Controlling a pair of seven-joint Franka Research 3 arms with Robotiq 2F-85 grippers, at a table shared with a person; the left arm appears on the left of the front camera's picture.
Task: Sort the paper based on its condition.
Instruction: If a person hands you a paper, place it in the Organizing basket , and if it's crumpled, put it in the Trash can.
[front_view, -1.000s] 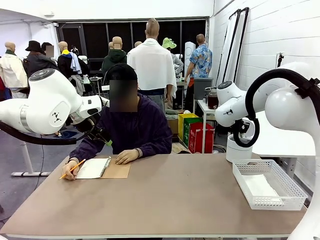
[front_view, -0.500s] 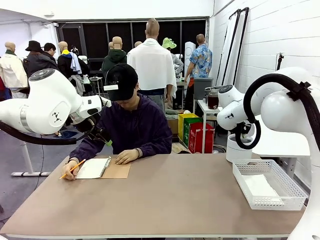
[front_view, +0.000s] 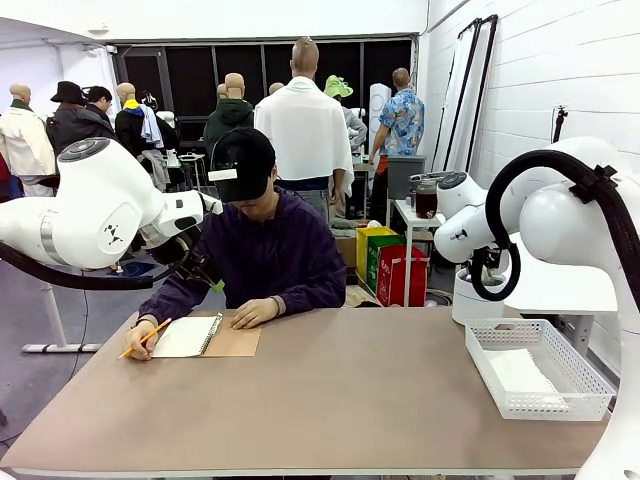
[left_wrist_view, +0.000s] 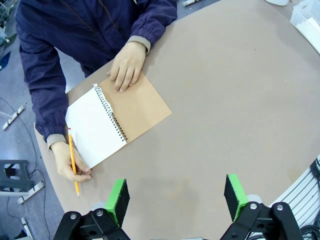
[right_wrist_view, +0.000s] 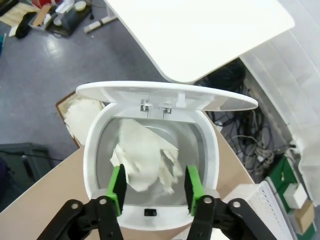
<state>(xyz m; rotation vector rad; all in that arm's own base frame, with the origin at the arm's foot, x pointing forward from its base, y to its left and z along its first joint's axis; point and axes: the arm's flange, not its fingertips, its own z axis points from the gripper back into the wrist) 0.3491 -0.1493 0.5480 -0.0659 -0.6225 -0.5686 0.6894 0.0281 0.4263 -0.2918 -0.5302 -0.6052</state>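
A crumpled white paper (right_wrist_view: 145, 160) lies inside a white bin (right_wrist_view: 95, 150) with its lid (right_wrist_view: 165, 95) raised. My right gripper (right_wrist_view: 155, 187) is directly above the bin. The paper lies loose below its green pads, and the jaws look open. A flat sheet of paper (front_view: 522, 375) lies in the white basket (front_view: 560, 412) at the table's right. My left gripper (left_wrist_view: 176, 200) hovers open and empty over the table, near the person's spiral notebook (left_wrist_view: 95, 125).
The person sits across the table, a little left of centre, one hand (left_wrist_view: 125, 67) on the notebook's brown cover and the other holding a pencil (left_wrist_view: 73, 160). The bin (front_view: 475, 298) stands on the table at its right far corner. A white side table (right_wrist_view: 200, 35) is behind it.
The right arm has shifted slightly to the right above the bin. The left arm and the person's hands have not moved.
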